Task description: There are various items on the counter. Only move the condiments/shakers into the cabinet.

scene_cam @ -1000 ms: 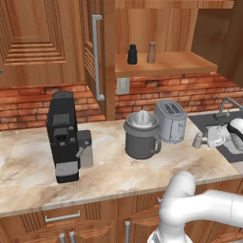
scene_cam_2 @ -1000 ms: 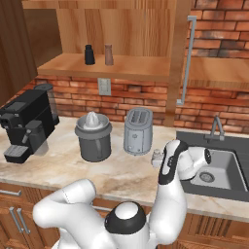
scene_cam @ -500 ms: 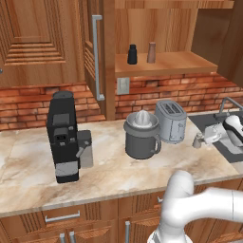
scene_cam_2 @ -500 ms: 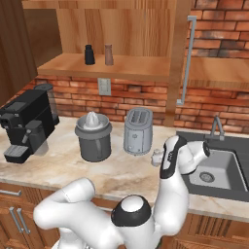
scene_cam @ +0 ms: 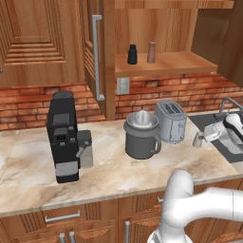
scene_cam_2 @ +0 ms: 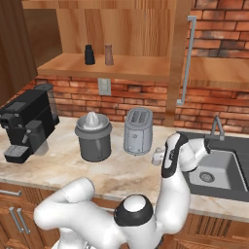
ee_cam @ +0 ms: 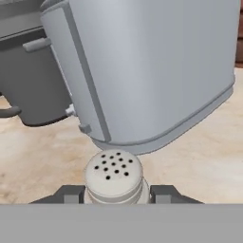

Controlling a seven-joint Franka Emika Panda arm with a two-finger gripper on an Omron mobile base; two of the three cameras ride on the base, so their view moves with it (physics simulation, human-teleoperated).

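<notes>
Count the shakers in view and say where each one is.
3. The black shaker and brown shaker stand on the cabinet shelf; the pale shaker is on the counter by the toaster, between the fingers.

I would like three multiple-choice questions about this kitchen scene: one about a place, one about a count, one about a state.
1. Where does the pale shaker stand?
A. on the counter by the toaster
B. on the shelf
C. in the sink

2. How many shakers stand on the cabinet shelf?
A. one
B. two
C. three

3. How do the gripper jaws stand?
A. wide apart above the juicer
B. either side of the pale shaker
C. closed on the tap

Answers: 1 A, the hand view shows it in front of the toaster on the marble. 2 B, a black shaker and a brown shaker stand there. 3 B, one finger shows at each side of the shaker.
</notes>
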